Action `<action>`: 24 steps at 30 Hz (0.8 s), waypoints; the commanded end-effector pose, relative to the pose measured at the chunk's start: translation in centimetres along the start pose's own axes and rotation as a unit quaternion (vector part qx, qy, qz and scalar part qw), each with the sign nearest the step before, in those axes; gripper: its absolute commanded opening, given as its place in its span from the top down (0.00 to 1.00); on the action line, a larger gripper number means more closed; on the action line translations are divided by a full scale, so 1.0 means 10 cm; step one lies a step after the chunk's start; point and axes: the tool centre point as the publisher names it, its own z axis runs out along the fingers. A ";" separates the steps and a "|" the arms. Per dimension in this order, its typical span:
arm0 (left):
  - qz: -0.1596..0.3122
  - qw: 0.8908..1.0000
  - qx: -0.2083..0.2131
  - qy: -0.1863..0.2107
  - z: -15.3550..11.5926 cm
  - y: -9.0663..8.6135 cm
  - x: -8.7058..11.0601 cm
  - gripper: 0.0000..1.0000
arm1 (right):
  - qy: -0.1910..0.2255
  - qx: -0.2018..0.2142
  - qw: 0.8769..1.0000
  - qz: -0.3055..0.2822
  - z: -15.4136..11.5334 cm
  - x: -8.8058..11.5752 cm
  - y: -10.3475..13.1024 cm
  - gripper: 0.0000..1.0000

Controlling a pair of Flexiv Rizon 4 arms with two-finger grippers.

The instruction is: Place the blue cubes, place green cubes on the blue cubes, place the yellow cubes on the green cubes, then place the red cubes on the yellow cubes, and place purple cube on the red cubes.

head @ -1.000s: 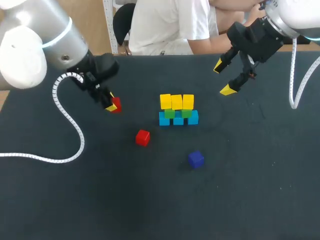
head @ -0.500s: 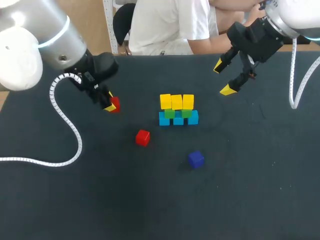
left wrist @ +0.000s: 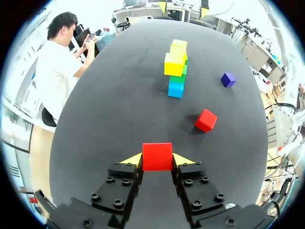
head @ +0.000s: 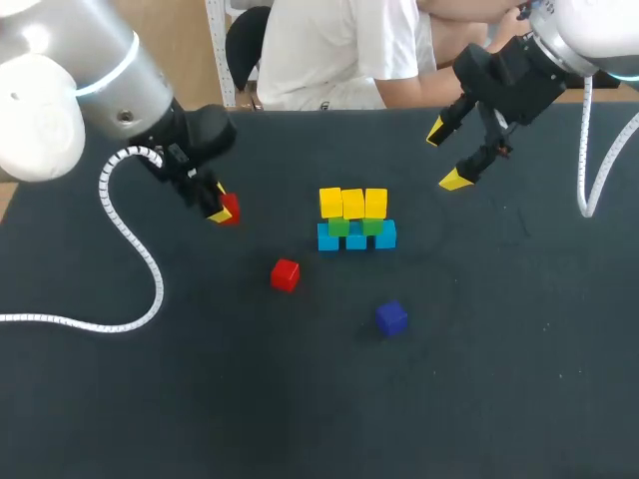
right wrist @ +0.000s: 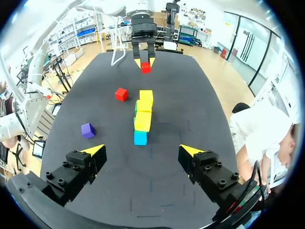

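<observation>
My left gripper is shut on a red cube, held to the left of the stack. The stack stands mid-table: a row of blue cubes, green cubes on them, three yellow cubes on top. A second red cube lies in front of the stack to the left. The purple cube lies in front of it to the right. My right gripper hangs open, empty, behind and right of the stack.
The dark table carries only the cubes. A white cable from my left arm loops over the table's left side. Another cable hangs from my right arm at the far right.
My left gripper with its red cube has shifted very slightly up and left. The right arm has stayed still.
</observation>
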 end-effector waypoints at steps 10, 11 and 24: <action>0.045 0.999 0.003 0.006 -0.04 -0.29 -0.43 1.00 | -0.001 0.000 1.000 0.000 0.00 0.00 0.00 0.00; 0.048 0.999 0.003 0.012 -0.06 -0.31 -0.46 1.00 | -0.001 0.000 1.000 0.000 0.00 0.00 0.00 0.00; 0.093 0.990 -0.029 -0.098 -0.18 -0.61 -0.65 1.00 | -0.001 0.000 1.000 0.000 0.00 0.00 0.00 0.00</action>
